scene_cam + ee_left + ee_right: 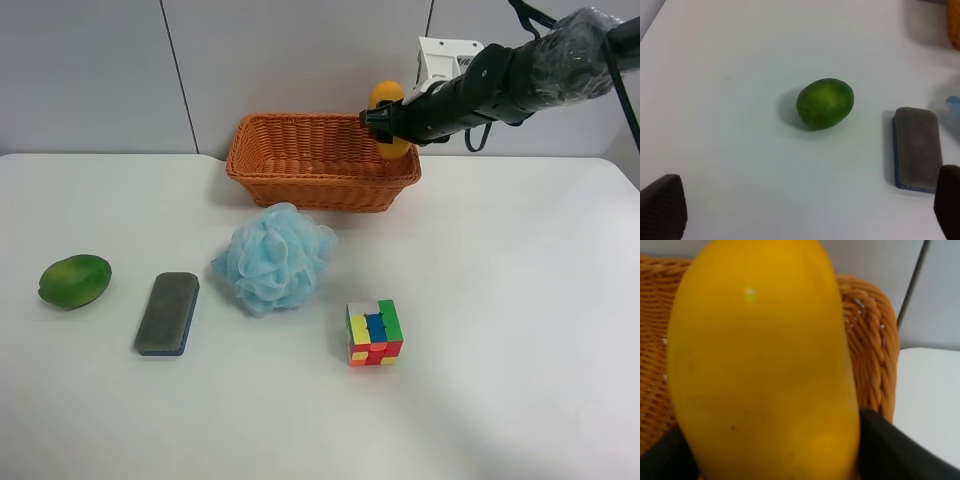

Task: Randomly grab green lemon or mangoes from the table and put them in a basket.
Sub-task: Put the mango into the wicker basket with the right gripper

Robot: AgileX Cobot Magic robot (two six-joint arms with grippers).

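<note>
The yellow-orange mango (388,118) is held upright in my right gripper (381,122), above the right end of the orange-brown wicker basket (300,165). In the right wrist view the mango (765,365) fills the frame, with the dark fingers (890,450) shut on its lower part and the basket wall (867,345) behind. The green lemon (75,281) lies on the white table (500,330) at the far left. The left wrist view shows the lemon (825,103) well ahead of my open left gripper (805,205), with only the dark fingertips (662,205) showing.
A grey-blue eraser block (168,312) lies right of the lemon and shows in the left wrist view (916,147). A light blue bath pouf (274,257) sits in front of the basket. A colourful puzzle cube (373,332) stands near the table's middle.
</note>
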